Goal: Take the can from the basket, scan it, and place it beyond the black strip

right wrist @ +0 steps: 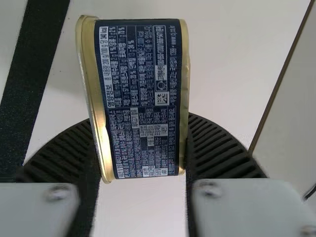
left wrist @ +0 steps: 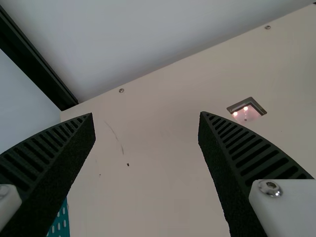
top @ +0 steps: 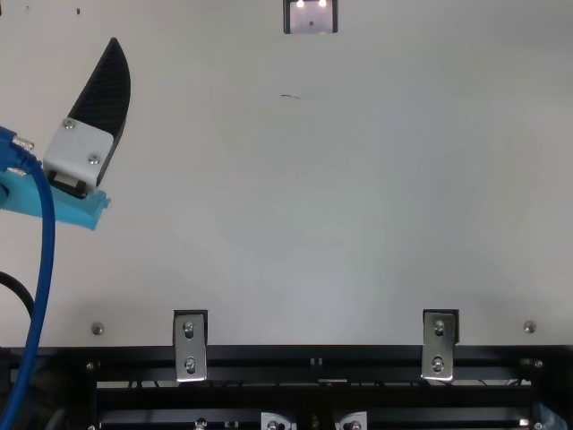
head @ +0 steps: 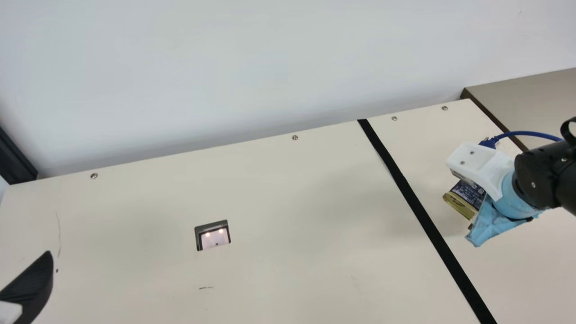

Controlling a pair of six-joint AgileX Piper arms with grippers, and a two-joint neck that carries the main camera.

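My right gripper (head: 483, 168) is pinching the can (head: 468, 193). In the right wrist view, the can sits snug between its two black bumpy fingers (right wrist: 219, 148), one on each side. The can has a dark blue side with lots of tiny white print, and shiny gold rims. It is past the black strip (head: 420, 211), on the right part of the cream table (head: 306, 193). The strip is near the can, and they do not touch. I can't tell if the can is touching the table or up in the air.

My left gripper (top: 106, 98) is way over on the left side of the table. In the left wrist view, its fingers are spread wide, with nothing between them but air.

Between my two arms, I see a little square window (head: 215, 236) set into the table, on the left of the strip. It has two small bright lights inside. In the left wrist view, I can see a bit of a blue-green thing with little holes (left wrist: 60, 222). It peeks out beside one of the left fingers, and most of it is hidden.
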